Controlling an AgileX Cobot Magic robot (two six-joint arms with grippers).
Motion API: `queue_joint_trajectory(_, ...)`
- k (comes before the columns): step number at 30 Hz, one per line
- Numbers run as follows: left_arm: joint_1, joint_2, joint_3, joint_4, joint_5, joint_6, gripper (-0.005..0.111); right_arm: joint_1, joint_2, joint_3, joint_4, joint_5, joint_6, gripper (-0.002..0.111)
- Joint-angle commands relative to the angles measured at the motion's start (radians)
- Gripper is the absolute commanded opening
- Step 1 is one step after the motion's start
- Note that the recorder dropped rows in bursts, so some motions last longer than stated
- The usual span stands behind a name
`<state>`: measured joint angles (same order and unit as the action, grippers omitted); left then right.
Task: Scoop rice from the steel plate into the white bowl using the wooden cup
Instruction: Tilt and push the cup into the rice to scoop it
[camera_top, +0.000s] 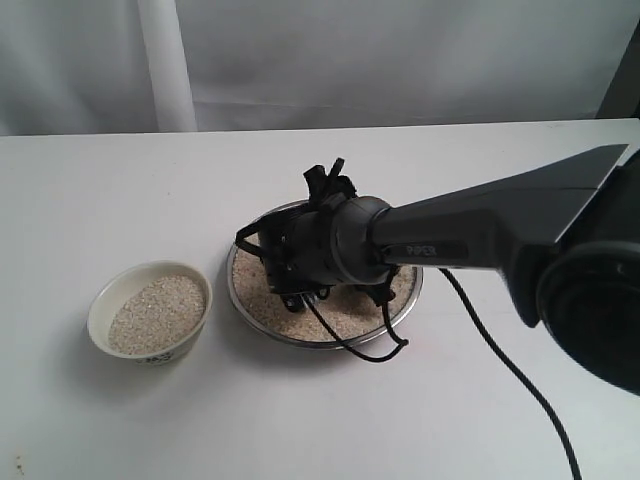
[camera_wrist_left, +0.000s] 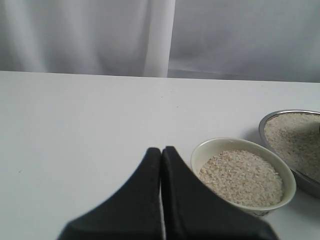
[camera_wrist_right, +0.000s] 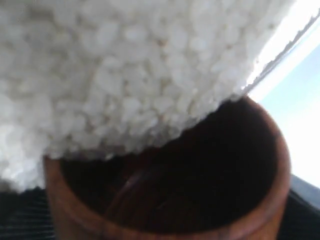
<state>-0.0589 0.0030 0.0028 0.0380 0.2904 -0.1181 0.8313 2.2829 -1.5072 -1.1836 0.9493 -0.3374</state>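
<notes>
On the table (camera_top: 90, 200), the white bowl (camera_top: 97, 308) sits just left of the steel plate (camera_top: 330, 343), rice (camera_top: 158, 312) in both, while my right arm (camera_top: 480, 235) reaches over the plate, the wooden cup (camera_wrist_right: 75, 220) mouth-first against its rice.

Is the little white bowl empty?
No, the white bowl is partly filled with rice.

We are logging: cup (camera_wrist_right: 170, 185), reddish-brown, dark inside, pressing into rice (camera_wrist_right: 125, 75); grains are covering part of its mouth.

White table (camera_top: 90, 190); pale curtain (camera_top: 165, 60) behind; soft light.
</notes>
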Motion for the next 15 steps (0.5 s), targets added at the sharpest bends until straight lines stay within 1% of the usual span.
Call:
queue_joint_trajectory(1,-0.004,-0.003,-0.003,-0.007,-0.005,-0.003,0.000,0.011,-0.042,-0.008,0.084,-0.057,0.031,0.000)
queue_joint_trajectory(4,-0.004,-0.003,-0.003,-0.007,-0.005,-0.003,0.000,0.011,-0.046,-0.008,0.177,-0.074,0.031,0.000)
queue_joint_trajectory(7,-0.004,-0.003,-0.003,-0.007,-0.005,-0.003,0.000,0.011,-0.047,-0.008,0.271,-0.127,0.039,0.000)
queue_joint_trajectory(10,-0.004,-0.003,-0.003,-0.007,-0.005,-0.005,0.000,0.011,-0.047,-0.008,0.287,-0.157,0.120,0.000)
queue_joint_trajectory(15,-0.004,-0.003,-0.003,-0.007,-0.005,-0.005,0.000,0.003,-0.052,-0.008,0.355,-0.194,0.128,0.000)
